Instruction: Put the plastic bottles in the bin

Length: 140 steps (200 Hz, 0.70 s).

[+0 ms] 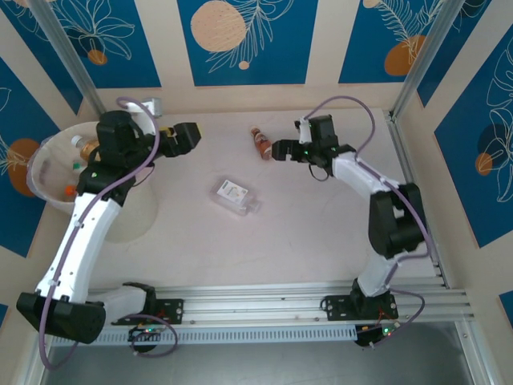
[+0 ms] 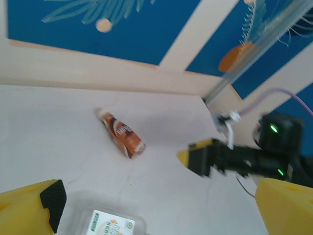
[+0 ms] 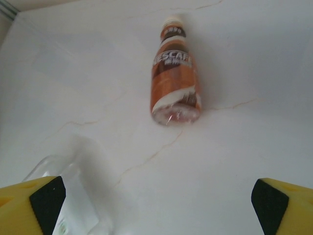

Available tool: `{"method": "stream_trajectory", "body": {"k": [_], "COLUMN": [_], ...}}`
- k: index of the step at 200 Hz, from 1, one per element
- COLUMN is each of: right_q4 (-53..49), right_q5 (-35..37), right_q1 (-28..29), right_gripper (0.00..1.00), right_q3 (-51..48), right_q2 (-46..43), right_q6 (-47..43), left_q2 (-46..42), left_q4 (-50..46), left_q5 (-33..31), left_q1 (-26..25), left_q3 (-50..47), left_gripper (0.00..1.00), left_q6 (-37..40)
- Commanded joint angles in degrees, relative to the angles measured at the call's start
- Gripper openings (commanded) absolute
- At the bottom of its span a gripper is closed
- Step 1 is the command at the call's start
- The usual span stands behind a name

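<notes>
Mid-task, at the pick-up step for one of the last loose bottles. Under everything, a pale pinkish tabletop (image 1: 321, 241), bare apart from two bottles. At its far left, the large round cream-beige bin (image 1: 38, 180) with a thin clear liner at the rim, already holding several small bottles (image 1: 76, 144).

Beside the bin, the white left arm (image 1: 88, 224), with the left fingers (image 2: 24, 208) spread wide and holding nothing, aimed out toward the middle of the tabletop. Across on the right, the white right arm (image 1: 393, 216), reaching to the far side, with the right fingers (image 3: 288, 205) likewise wide apart and empty.

Just ahead of those right tips, a small brown-labelled plastic coffee bottle (image 3: 175, 73) with a cream cap. On its side, base end toward the arm, cap pointing away, centred between the two tips and not yet touched. Nearer the middle, a flat clear plastic bottle (image 1: 235, 196) with a white label, also lying down, apart from both arms.

Next, by judgement: ease the right fingers forward until they straddle the brown bottle's body, drop close to the tabletop, then close across its width. Round body, so likely to roll if nudged on one side first. Then a lift and a long carry across to the bin on the left.
</notes>
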Motion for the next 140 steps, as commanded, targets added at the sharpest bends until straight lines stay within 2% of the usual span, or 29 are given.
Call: {"method": "stream_trajectory", "body": {"k": [1,42,85,104,123,140], "right_q4": [-12.40,-26.57,-38.62,-41.34,-41.58,-41.32], "right_q5": [1.19,2.00,4.14,5.90,8.56,9.07], "right_q1": [0.96,2.13,4.15,5.01,5.56,5.58], "right_gripper": [1.00,1.00,0.97,0.95,0.85,0.70], "right_q3": [11.11,35.04,55.40,60.67,62.27,61.98], "right_q2": [9.11,26.23,40.26,44.19,45.73,45.36], "right_q6": [-5.03,-8.18,-8.87,-8.13,-6.56,-5.75], "left_q2": [-0.07,-0.43,-1.56,-1.74,-1.50,-0.98], "left_q4": [4.27,9.26,9.10,9.30,9.71,9.98], "left_q5": [5.38,10.89,8.94,8.22,8.18,8.22], "left_q1": [-1.03,-1.52,-1.70,-1.69,-1.68,-1.68], "left_q3": [-2.57,-8.44,-10.60,-11.43,-12.22,-12.74], "left_gripper": [1.00,1.00,1.00,1.00,1.00,1.00], "left_q6": [0.25,-1.90,-0.17,0.28,0.75,0.89]}}
